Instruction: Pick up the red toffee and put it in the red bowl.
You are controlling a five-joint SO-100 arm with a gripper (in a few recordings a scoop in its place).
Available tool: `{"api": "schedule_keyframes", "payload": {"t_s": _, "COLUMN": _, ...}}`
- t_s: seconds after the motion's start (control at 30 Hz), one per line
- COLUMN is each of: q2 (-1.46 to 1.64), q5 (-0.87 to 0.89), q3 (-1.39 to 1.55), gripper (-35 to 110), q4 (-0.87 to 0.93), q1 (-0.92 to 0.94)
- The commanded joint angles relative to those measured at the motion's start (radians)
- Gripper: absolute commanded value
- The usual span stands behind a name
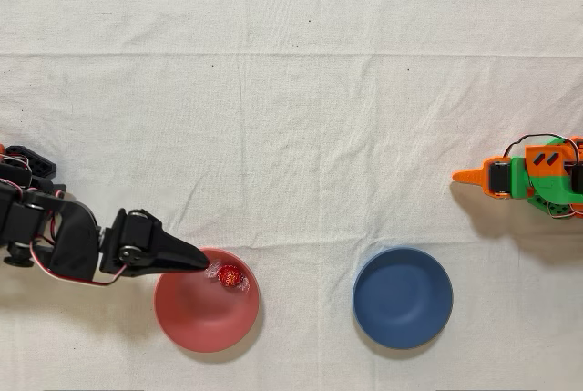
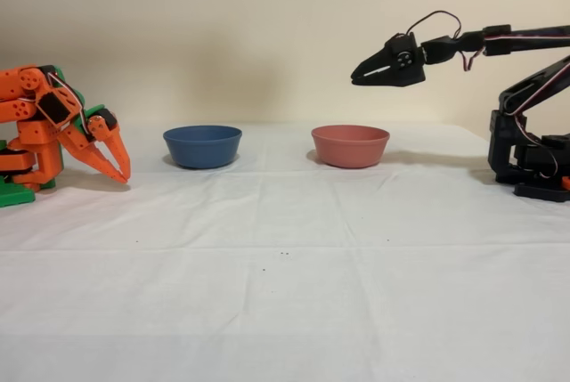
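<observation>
The red toffee (image 1: 228, 274) lies inside the red bowl (image 1: 196, 323), near its upper rim in the overhead view, with its clear wrapper tails spread out. From the side, the red bowl (image 2: 350, 146) hides the toffee behind its wall. My black gripper (image 1: 202, 265) points over the bowl's upper left rim, its tip just left of the toffee. In the fixed view the gripper (image 2: 355, 77) hangs well above the bowl, with its jaws together and nothing between them.
A dark blue bowl (image 1: 403, 297) stands to the right of the red one in the overhead view and to the left of it as the blue bowl (image 2: 202, 145) in the fixed view. The idle orange arm (image 1: 528, 177) rests at the right edge.
</observation>
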Motion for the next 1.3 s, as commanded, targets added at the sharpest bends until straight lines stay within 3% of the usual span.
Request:
{"api": "schedule_keyframes", "payload": {"t_s": 0.0, "q2": 0.110, "q5": 0.060, "q3": 0.048, "gripper": 1, "q4": -0.037, "q1": -0.043}}
{"api": "schedule_keyframes", "payload": {"t_s": 0.43, "q2": 0.377, "q5": 0.285, "q3": 0.284, "gripper": 1, "q4": 0.011, "q1": -0.216}}
{"api": "schedule_keyframes", "payload": {"t_s": 0.9, "q2": 0.658, "q5": 0.528, "q3": 0.479, "gripper": 1, "q4": 0.348, "q1": -0.288}}
{"api": "schedule_keyframes", "payload": {"t_s": 1.27, "q2": 0.709, "q5": 0.588, "q3": 0.546, "gripper": 1, "q4": 0.463, "q1": -0.288}}
